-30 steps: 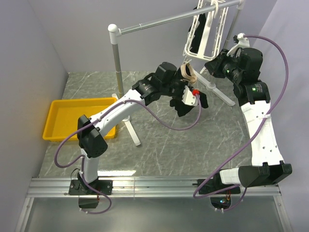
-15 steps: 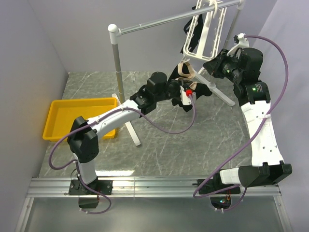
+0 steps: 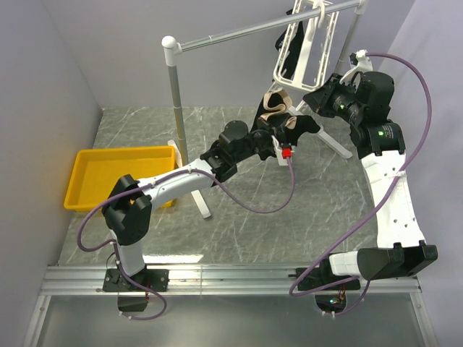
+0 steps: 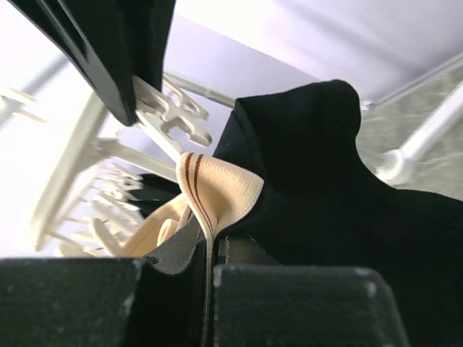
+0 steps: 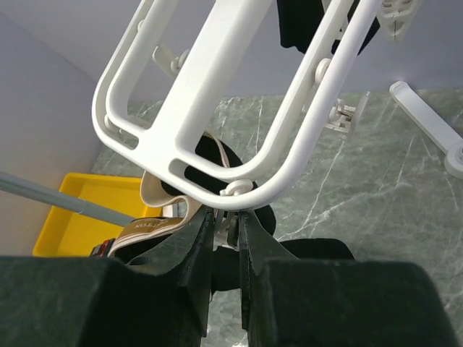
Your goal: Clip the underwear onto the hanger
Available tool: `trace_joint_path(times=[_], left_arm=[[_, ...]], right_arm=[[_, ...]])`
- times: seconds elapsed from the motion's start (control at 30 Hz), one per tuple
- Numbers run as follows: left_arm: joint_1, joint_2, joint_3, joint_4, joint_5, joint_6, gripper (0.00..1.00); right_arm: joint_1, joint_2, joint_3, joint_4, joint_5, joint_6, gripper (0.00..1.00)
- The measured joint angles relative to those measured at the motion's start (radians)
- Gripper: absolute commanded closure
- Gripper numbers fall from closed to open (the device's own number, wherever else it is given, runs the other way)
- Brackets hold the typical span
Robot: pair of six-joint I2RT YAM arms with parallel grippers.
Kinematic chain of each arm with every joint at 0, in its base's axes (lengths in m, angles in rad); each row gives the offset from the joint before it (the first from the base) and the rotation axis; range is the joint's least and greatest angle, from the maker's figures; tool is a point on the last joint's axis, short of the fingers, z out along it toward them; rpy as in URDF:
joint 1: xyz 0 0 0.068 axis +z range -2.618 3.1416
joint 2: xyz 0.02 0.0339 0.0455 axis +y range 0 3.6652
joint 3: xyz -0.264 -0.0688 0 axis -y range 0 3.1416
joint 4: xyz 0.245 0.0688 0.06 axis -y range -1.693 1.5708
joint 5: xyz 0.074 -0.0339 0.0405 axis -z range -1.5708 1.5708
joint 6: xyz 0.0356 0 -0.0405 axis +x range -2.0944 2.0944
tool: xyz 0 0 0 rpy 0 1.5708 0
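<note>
While my left gripper (image 4: 208, 264) pinches a fold of the tan waistband (image 4: 217, 191), jaws shut tight on the cloth, the underwear (image 4: 325, 188) hangs in the air above the marble table (image 3: 253, 217). Its black body is bunched up and spills to the right of my fingers in the left wrist view. From above, the garment sits between my two grippers, just below the low end of the hanger (image 5: 213, 72), with the striped band turned upward toward the frame.

The white slatted hanger hangs tilted from the grey rail (image 3: 246, 30) at the back of the table. A second dark garment (image 3: 291, 45) is draped at its upper part.

My right gripper (image 5: 226, 228) is raised under the hanger's rounded lower corner, the fingers drawn almost together with only a thin gap between them. A small white clip (image 4: 177, 116) sits in that gap, so I read these jaws as closed on it. In the left wrist view the clip pokes out from between the dark fingers just above and to the left of the waistband fold. It is very near the band, but I cannot tell whether the two touch.

A yellow tray (image 3: 123, 152) rests on the table at the far left, well apart from the cloth, beside the rail's upright post (image 3: 174, 87).
</note>
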Motion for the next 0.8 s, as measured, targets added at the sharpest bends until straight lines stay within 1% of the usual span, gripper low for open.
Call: trace_joint_path(times=[0.13, 0.27, 0.4, 0.8], left_arm=[[-0.016, 0.004, -0.038, 0.088, -0.035, 0.078, 1.00], [-0.026, 0.035, -0.043, 0.146, -0.056, 0.145, 1.00], [-0.028, 0.068, -0.043, 0.157, -0.067, 0.196, 1.00], [-0.021, 0.103, -0.042, 0.184, -0.086, 0.267, 1.00]], right_arm=[[-0.002, 0.000, 0.000, 0.000, -0.004, 0.000, 1.00], [-0.003, 0.000, 0.000, -0.003, -0.008, 0.000, 1.00], [-0.003, 0.000, 0.000, -0.008, -0.013, 0.000, 1.00], [-0.005, 0.000, 0.000, -0.024, -0.015, -0.051, 1.00]])
